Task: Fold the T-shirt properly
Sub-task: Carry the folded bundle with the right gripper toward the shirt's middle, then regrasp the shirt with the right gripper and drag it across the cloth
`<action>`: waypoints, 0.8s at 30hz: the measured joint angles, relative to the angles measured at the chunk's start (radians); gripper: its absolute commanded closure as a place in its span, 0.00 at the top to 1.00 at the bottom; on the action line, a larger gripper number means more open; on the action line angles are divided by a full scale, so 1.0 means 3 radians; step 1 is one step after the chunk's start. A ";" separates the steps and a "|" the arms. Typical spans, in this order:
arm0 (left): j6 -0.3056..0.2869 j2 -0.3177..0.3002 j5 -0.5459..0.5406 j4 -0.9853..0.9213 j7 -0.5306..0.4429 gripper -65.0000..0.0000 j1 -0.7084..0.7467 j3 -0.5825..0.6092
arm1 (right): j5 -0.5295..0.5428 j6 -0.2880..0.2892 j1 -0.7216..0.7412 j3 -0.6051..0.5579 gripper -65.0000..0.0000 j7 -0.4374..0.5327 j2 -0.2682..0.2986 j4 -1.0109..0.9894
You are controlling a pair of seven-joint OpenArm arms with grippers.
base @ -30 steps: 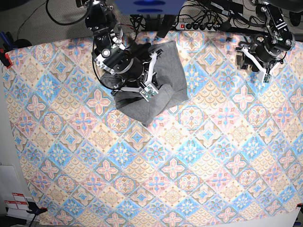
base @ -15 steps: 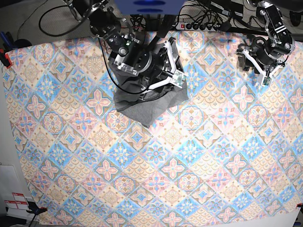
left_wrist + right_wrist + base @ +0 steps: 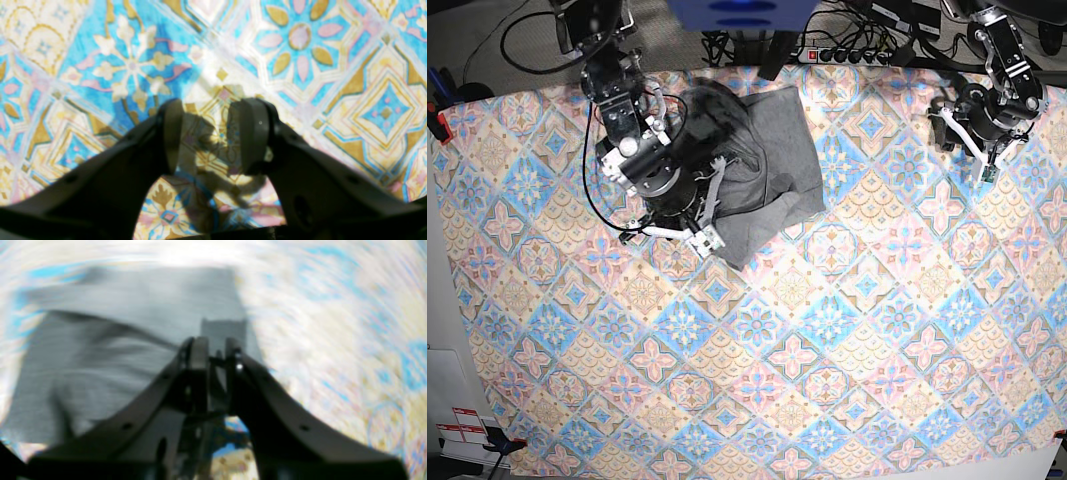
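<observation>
My right gripper [image 3: 213, 350] hangs over the T-shirt [image 3: 772, 160], and in the right wrist view its 2 fingers [image 3: 198, 353] stand almost together with only a thin dark gap between them. That view is smeared, so I cannot tell whether any grey cloth is caught in the gap; to my eye the jaws look closed with nothing clearly held. In the base view this gripper [image 3: 710, 212] sits at the near left edge of the folded shirt, well above the fabric.

The T-shirt lies as a rough folded bundle on the tablecloth [image 3: 847, 330], toward the far side of the table and left of centre in the base view. Its near corner points toward the table's middle, and creases run across the upper layer. In the right wrist view the grey fabric [image 3: 110, 350] fills the left half of the picture.

My left gripper [image 3: 206, 136] is well apart from the shirt, at the far right of the base view [image 3: 985, 165]. Its 2 fingers [image 3: 253, 133] stand parted, with patterned tablecloth [image 3: 333, 66] showing between them and nothing in their grasp.
</observation>
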 measured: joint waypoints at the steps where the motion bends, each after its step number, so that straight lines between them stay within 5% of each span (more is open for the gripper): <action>1: -0.0001 0.0008 -0.0001 -0.0001 0.0001 0.41 0.0000 0.0000 | 0.0039 0.0001 -0.0009 0.0099 0.08 0.0003 -0.0003 0.0000; 9: 0.0000 0.0006 0.0000 -0.0001 0.0001 0.41 -0.0001 0.0000 | 0.0005 -0.0006 0.0005 0.0799 0.08 0.0010 -0.0005 -0.0131; 16: 0.0000 0.0005 0.0003 -0.0001 0.0000 0.41 -0.0001 0.0000 | 0.0025 0.0001 -0.0117 0.0895 0.08 0.0050 -0.0008 -0.0664; 24: 0.0004 0.0062 0.0005 -0.0001 0.0001 0.41 -0.0001 -0.0003 | 0.0022 0.0000 -0.0278 0.0799 0.08 0.0477 -0.0001 -0.1139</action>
